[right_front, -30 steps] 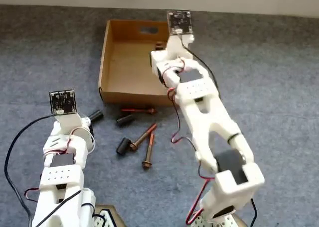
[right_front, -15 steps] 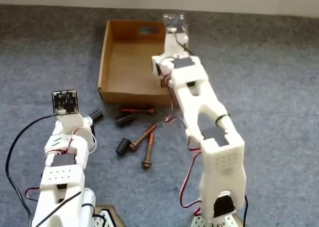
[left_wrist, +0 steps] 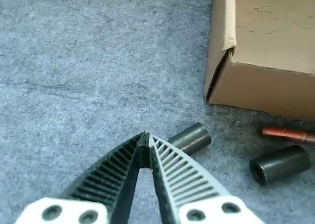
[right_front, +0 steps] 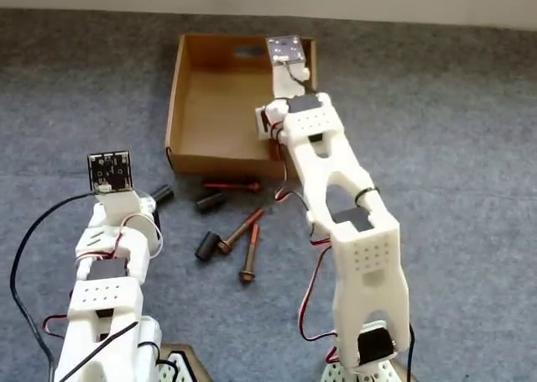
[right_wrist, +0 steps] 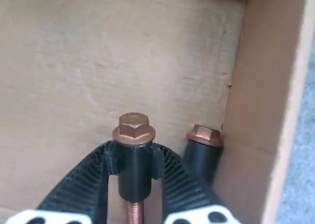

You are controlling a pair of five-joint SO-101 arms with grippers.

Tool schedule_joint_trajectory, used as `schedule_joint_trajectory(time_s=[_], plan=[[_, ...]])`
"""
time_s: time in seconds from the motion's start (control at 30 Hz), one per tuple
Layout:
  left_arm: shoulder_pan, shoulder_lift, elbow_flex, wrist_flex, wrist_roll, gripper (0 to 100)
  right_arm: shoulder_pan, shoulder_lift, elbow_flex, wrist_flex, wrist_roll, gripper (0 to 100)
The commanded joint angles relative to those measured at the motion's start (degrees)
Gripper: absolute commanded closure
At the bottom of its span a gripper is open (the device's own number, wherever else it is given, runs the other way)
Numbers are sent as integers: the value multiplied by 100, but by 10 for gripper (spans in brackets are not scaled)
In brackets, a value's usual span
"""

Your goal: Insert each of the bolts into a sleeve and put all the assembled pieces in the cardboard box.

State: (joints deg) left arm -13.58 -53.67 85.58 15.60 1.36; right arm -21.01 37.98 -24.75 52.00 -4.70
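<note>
The right claw (right_wrist: pixel 134 154) is clamping a black cylindrical sleeve (right_wrist: pixel 134 177) with a copper hex bolt (right_wrist: pixel 134 128) inside the brown cardboard box (right_wrist: pixel 256 86). The left claw (left_wrist: pixel 146 141) is resting pressed together near a loose black sleeve (left_wrist: pixel 191 138).

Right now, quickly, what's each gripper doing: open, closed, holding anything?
Left gripper: closed, holding nothing, tips beside a loose sleeve.
Right gripper: closed on an assembled bolt and sleeve, over the cardboard box.

right arm (right_front: pixel 336 180) extended forward, right gripper (right_wrist: pixel 134 155) angled downward, jaws clamped on a sleeved bolt (right_wrist: pixel 134 129). left arm (right_front: pixel 109 264) folded near its base, left gripper (left_wrist: pixel 146 139) fingertips touching.
</note>
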Motion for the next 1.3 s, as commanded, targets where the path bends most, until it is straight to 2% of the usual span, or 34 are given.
schedule_joint_trajectory(time_s=[0.0, 0.1, 0.27, 0.73, 0.93, 1.27], plan=[[110, -31, -22, -105, -53, 991, 31, -40, -330, 13, 70, 992], [110, -31, -22, -105, -53, 991, 40, 48, -330, 13, 53, 992], [110, -31, -22, -105, -53, 991, 48, 92, -330, 13, -607, 992], [110, -31, -22, -105, -53, 991, 48, 101, -321, 180, -615, 988], [110, -31, -22, -105, -53, 991, 48, 101, -321, 189, -615, 848], [110, -40, -22, -114, -53, 990, 22, -75, -646, 180, -615, 873]])
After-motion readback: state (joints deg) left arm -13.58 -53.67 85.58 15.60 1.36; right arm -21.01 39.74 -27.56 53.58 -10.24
